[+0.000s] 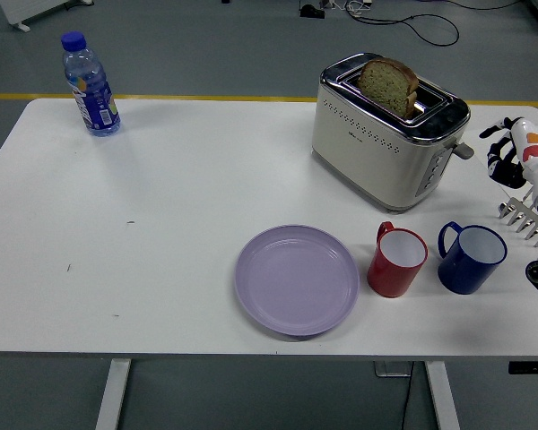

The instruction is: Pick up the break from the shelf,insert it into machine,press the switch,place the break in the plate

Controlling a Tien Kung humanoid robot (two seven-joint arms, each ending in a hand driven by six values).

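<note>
A slice of brown bread (387, 82) stands upright in the slot of the cream and chrome toaster (377, 148) at the back right of the table. The toaster's lever (464, 150) sticks out of its right end. My right hand (505, 159) is at the right edge, just right of the lever and apart from it, fingers relaxed and holding nothing. A small metal rack (524, 218) stands below the hand with no bread on it. The lilac plate (296, 279) lies bare near the table's front edge. The left arm is out of view.
A red mug (397, 261) and a blue mug (471, 258) stand side by side between the plate and the rack, in front of the toaster. A water bottle (90, 85) stands at the far left corner.
</note>
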